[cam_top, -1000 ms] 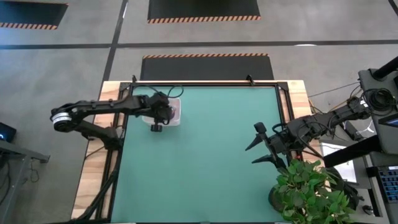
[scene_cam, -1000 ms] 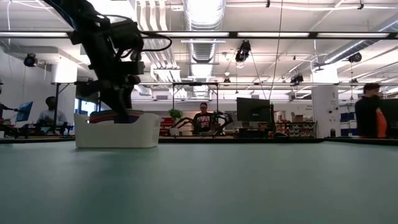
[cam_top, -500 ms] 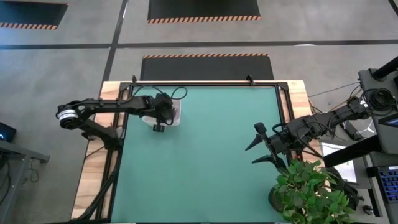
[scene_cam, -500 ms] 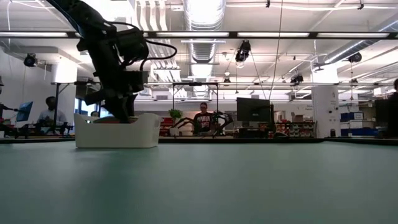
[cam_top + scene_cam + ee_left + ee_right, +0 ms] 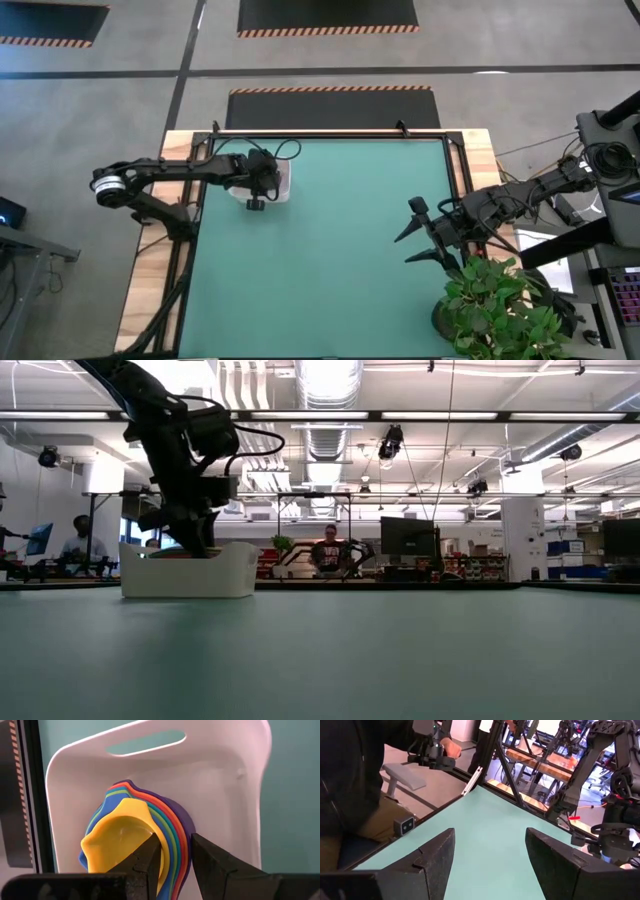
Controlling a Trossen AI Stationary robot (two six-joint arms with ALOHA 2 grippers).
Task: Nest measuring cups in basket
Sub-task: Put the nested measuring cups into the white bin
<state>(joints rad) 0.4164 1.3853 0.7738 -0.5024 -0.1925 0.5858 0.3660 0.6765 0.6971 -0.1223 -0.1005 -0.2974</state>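
The measuring cups (image 5: pixel 120 830) sit nested in one stack, yellow innermost, then dark blue, green, light blue, orange, red and purple outermost. The stack is inside the white basket (image 5: pixel 225 785), which stands at the table's far left (image 5: pixel 284 182) (image 5: pixel 185 570). My left gripper (image 5: pixel 175 845) (image 5: pixel 262 180) reaches down into the basket and is shut on the stack. In the low view the basket wall hides the cups. My right gripper (image 5: pixel 415 235) (image 5: pixel 490 845) waits open at the table's right side, touching nothing. My left gripper pinches the nested walls of the stack at their rims (image 5: pixel 172 832). One finger (image 5: pixel 150 852) is inside the yellow innermost cup and the other (image 5: pixel 210 857) is outside the purple outermost one. It comes from above, pointing down. The stack sits low in the basket, below its rim.
A potted plant (image 5: pixel 500 310) stands at the table's near right corner, beside the right arm. The green table top (image 5: pixel 330 260) lies bare between the two arms. People stand and sit in the room beyond the far edge (image 5: pixel 328 550).
My left gripper has moved down into the basket with the stack. A second ago the cups' coloured rims showed above the basket wall in the low view; now they are below it. For the last half second the arm has kept still.
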